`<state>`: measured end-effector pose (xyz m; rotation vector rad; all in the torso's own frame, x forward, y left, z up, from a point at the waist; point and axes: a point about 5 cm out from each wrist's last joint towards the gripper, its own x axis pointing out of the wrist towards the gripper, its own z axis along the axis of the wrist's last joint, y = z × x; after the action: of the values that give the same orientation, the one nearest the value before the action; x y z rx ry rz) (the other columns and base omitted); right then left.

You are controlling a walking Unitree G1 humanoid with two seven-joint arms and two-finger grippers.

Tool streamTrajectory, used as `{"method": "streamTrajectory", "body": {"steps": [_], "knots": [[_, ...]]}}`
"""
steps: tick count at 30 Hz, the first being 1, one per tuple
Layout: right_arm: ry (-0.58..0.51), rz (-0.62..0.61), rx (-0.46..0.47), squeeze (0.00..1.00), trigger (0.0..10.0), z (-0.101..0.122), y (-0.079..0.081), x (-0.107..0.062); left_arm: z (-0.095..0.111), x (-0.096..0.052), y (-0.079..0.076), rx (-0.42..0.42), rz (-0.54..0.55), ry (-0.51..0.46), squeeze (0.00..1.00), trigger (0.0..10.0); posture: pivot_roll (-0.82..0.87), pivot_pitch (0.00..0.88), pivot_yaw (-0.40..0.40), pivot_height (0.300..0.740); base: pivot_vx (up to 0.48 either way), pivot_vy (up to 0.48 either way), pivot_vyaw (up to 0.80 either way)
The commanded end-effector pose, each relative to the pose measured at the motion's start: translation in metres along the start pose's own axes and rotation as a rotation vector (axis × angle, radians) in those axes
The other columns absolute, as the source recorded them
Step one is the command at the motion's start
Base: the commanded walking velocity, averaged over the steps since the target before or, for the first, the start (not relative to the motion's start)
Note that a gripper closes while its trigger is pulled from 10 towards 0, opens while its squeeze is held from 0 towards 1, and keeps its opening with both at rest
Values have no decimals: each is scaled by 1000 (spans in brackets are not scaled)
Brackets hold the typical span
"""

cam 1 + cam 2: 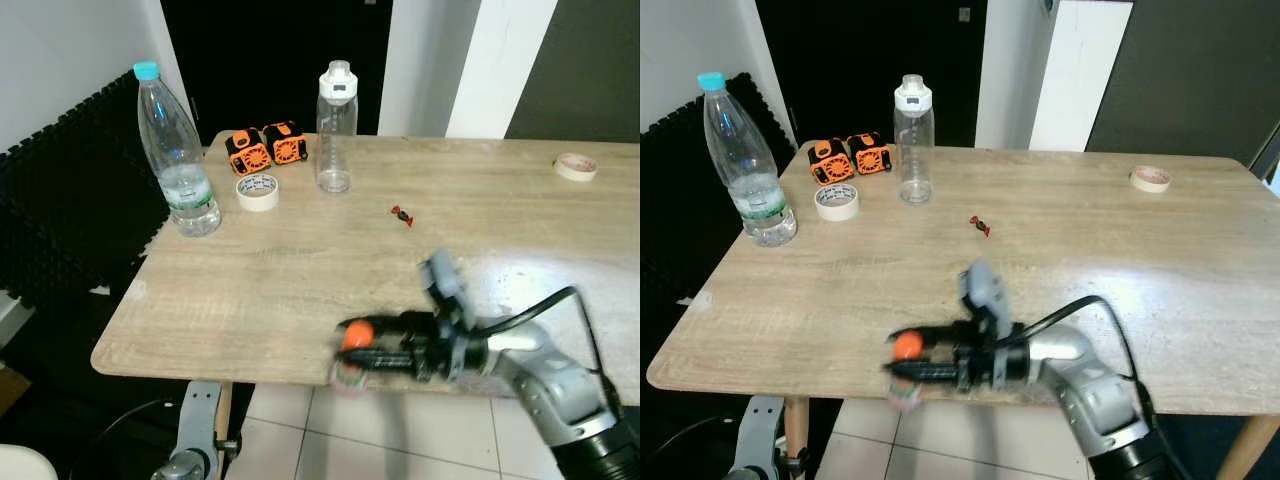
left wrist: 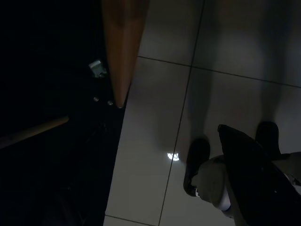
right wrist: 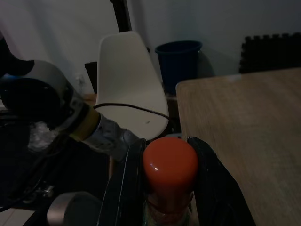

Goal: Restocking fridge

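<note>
two bottles (image 1: 178, 150) on wood table (image 1: 300, 280)

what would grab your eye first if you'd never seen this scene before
The right end effector hangs at the table's near edge, shut on an orange-capped bottle gripped just below the cap. At the far left corner stands a tall water bottle with a blue cap, with a clear white-lidded flask further right.

Table (image 1: 300, 270) – matt wood grain; bottles (image 1: 178, 160) clear plastic; floor (image 2: 225, 56) glossy tile.
</note>
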<state>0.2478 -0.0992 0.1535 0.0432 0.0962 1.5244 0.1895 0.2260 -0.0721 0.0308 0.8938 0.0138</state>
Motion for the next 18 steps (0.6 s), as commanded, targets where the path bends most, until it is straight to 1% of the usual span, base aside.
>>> {"method": "streamTrajectory", "body": {"steps": [1, 5, 6, 8, 9, 12, 14, 18], "knots": [[-5, 17, 0, 0, 10000, 3, 4, 1, -7, 0, -4, -2, -8, 29, 0, 10000, 30, 0, 1, 740, 0, 0, 0], [-28, 16, 26, 0, 10000, 6, 10, -1, -14, -1, -7, 15, -16, 69, 0, 10000, 29, 0, 0, 740, 0, 0, 0], [-16, 6, 34, 0, 10000, 4, 10, -2, -16, -1, -8, 27, -20, 84, 0, 10000, 29, 0, 0, 740, 0, 0, 0], [51, -42, 75, 0, 10000, -11, 7, -7, -22, -2, -9, 50, -28, 111, 0, 10000, 27, 0, -1, 740, 0, 0, 0], [51, -42, 75, 0, 10000, -11, 7, -7, -22, -2, -9, 50, -28, 111, 0, 10000, 27, 0, -1, 740, 0, 0, 0], [126, -97, 108, 0, 10000, -29, 6, -13, -28, -4, -10, 61, -38, 139, 0, 10000, 22, 0, 1, 740, 0, 0, 0], [126, -97, 108, 0, 10000, -29, 6, -13, -28, -4, -10, 61, -38, 139, 0, 10000, 22, 0, 1, 740, 0, 0, 0], [130, -140, 125, 0, 10000, -32, 5, -16, -36, -6, -10, 76, -43, 177, 0, 10000, 16, 0, 9, 740, 0, 0, 0]]}}
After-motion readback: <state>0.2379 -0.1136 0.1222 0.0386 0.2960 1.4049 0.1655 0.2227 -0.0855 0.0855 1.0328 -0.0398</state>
